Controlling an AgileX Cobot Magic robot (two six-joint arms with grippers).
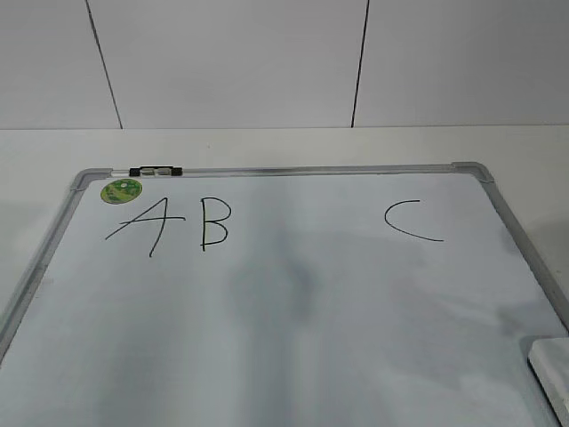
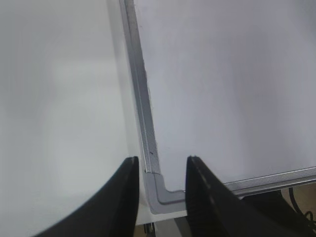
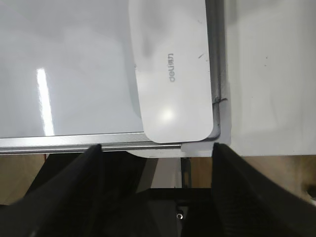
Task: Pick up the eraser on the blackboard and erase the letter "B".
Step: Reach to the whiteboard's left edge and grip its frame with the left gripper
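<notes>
One white smooth plastic rounded-rectangle eraser, likely light, stiff and slippery, lies at the grey-framed white blackboard's near right corner; the spread, empty right claw should pinch its long sides.

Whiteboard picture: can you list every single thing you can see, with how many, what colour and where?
blackboard: one, white with a grey metal frame, lying flat on the table and filling most of the exterior view.
letter "A": one, black, upper left of the board.
letter "B": one, black, just right of the A.
letter "C": one, black, upper right of the board.
sticker: one, green and round, top left corner of the board.
clip: one, black and clear, on the top frame.
eraser: one, white, near right corner of the board.
table: one, white, under the board.
wall: white panels with dark seams, behind.
left gripper: one, black jaws, empty, over the board's near left corner.
right gripper: one, black jaws wide apart, empty, near the eraser.
</notes>
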